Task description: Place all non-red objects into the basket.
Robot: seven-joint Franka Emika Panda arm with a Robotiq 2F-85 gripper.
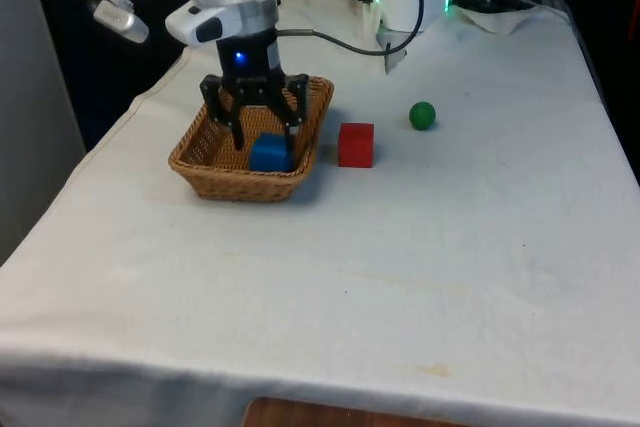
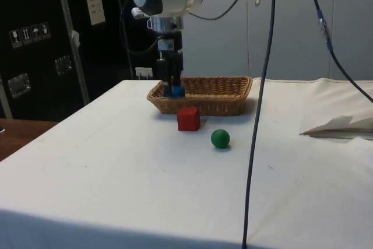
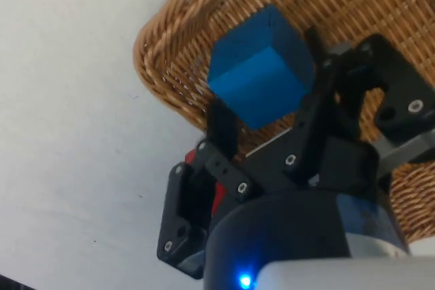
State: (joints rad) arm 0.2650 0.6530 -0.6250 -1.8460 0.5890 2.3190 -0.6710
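The basket [image 1: 205, 162] lies directly under the claw [image 1: 265, 142], its wicker rim ringing the fingers on all sides; the claw hangs low inside it and grips the blue cube [image 1: 269, 153] between its two fingers [image 3: 221, 127], the cube sitting at or just above the woven floor, though I cannot tell whether it already rests there. The red cube [image 1: 356, 144] stands on the cloth just outside the basket wall, beside the claw on the front view's right; the green ball [image 1: 422, 115] lies farther out the same way, well apart from the claw and still on the table.

Risks, as I judge them: the cube is held close to the basket's near wall, so a release with the cube tilted could leave it propped against the rim rather than flat; lifting out with the fingers spread wide could catch the wicker and drag the light basket, shunting it into the red cube; the ball, being round, may roll off at a glancing touch when its turn comes; and a careless path toward it could knock the red cube.
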